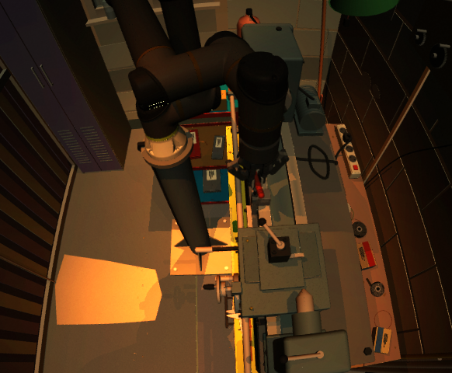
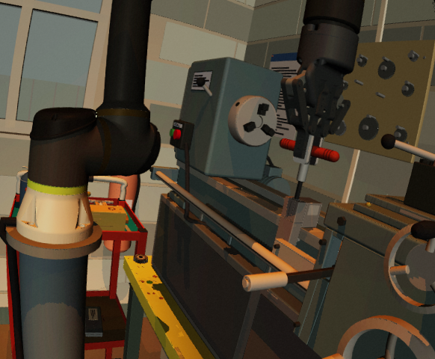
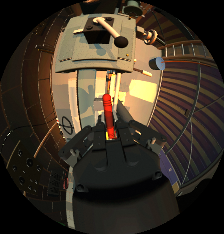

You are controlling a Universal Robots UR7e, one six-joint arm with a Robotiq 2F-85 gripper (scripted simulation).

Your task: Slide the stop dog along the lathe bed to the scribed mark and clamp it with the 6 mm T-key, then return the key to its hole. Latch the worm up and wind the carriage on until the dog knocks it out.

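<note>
The T-key (image 2: pixel 307 151), with its red crossbar handle and dark shank, stands upright with its tip in the top of the grey stop dog (image 2: pixel 298 211) on the lathe bed. My gripper (image 2: pixel 305 147) hangs straight down over the dog and is closed on the T-key at its white hub. From above, the red handle (image 1: pixel 259 188) shows just below my wrist, and it runs away from the fingers (image 3: pixel 110 137) in the wrist camera (image 3: pixel 108 111). The carriage (image 1: pixel 281 265) sits a short way along the bed from the dog, with its black tool post and ball-ended lever (image 2: pixel 411 148).
The headstock and chuck (image 2: pixel 252 120) stand close behind my gripper on the far side. The carriage handwheel (image 2: pixel 420 266) and a white-tipped lever (image 2: pixel 266 280) jut out at the lathe's front. A red tool cart (image 2: pixel 109 220) stands by my arm's base.
</note>
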